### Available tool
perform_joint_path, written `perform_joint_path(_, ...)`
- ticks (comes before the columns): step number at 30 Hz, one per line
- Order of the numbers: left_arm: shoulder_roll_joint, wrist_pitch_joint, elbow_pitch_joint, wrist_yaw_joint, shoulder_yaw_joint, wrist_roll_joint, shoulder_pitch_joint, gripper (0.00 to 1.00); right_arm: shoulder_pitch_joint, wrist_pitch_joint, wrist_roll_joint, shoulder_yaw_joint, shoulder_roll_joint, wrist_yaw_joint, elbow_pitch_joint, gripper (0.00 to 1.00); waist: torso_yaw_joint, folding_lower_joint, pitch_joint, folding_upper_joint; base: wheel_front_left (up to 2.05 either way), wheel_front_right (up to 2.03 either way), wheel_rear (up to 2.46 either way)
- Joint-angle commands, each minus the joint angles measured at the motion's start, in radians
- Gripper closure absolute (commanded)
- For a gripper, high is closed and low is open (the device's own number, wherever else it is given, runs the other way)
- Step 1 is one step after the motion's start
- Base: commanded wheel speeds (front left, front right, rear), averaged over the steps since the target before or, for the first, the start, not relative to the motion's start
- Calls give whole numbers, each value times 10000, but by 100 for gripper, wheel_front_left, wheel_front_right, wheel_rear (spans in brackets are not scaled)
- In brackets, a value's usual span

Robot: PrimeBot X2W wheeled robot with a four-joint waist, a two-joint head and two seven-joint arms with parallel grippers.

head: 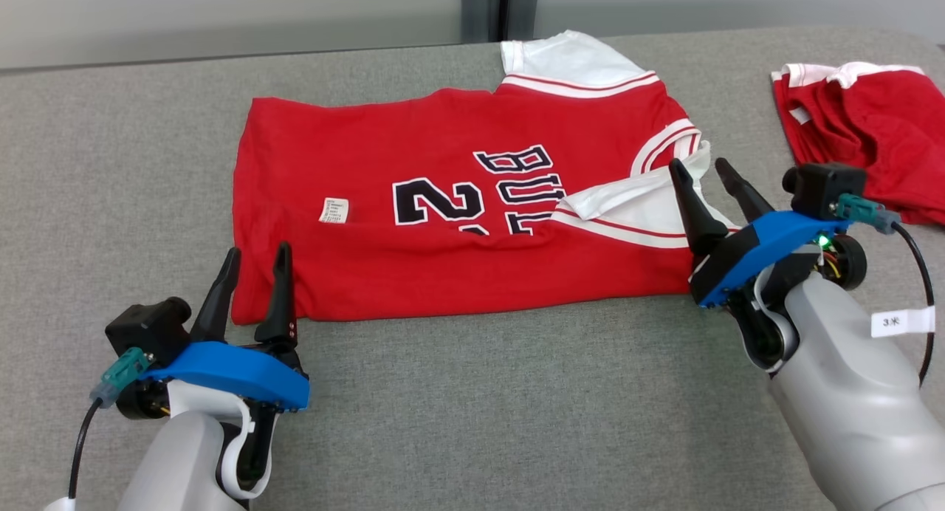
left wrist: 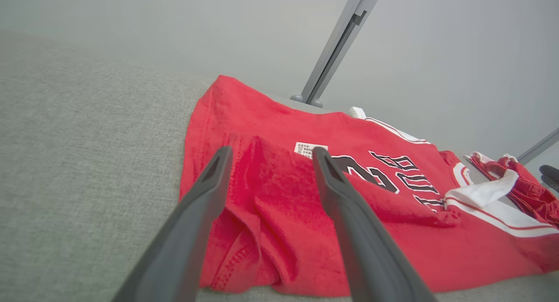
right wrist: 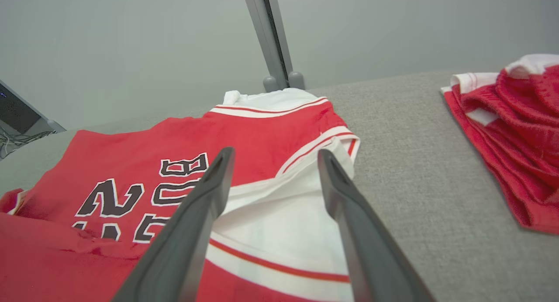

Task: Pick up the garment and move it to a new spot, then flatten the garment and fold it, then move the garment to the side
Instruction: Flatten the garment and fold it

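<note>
Grey table (head: 472, 407): red shirt (head: 369, 275) lies at centre and looks part-folded, near edge over the lettering. Left gripper (head: 258, 249) at its 7 o'clock corner, right gripper (head: 698, 164) at the 3 o'clock sleeve. Both spread wide, empty. Next fold: pinch both layers, lift evenly, keep edges aligned.
</note>
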Motion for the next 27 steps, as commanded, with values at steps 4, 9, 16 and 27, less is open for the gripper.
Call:
perform_joint_path(4, 269, -306, 345, 214, -98, 527, 239, 0, 518, -450, -58, 544, -441, 5, 74, 0, -79, -1, -228, -2, 0, 0, 0)
perform_joint_path(9, 458, -455, 798, 388, -116, 877, 407, 0, 1014, -638, 17, 979, -764, 5, 47, 0, -202, -1, -332, -2, 0, 0, 0)
perform_joint_path(16, 467, -507, 1630, 358, -269, 1143, 120, 0, 1161, -699, 114, 1288, -775, 5, 345, 0, -293, -1, -226, -2, 0, 0, 0)
perform_joint_path(27, 494, -548, 2812, 584, -316, 1330, -366, 0, 853, -770, 151, 1537, -368, 5, 1298, 0, -302, -1, -37, -2, 0, 0, 0)
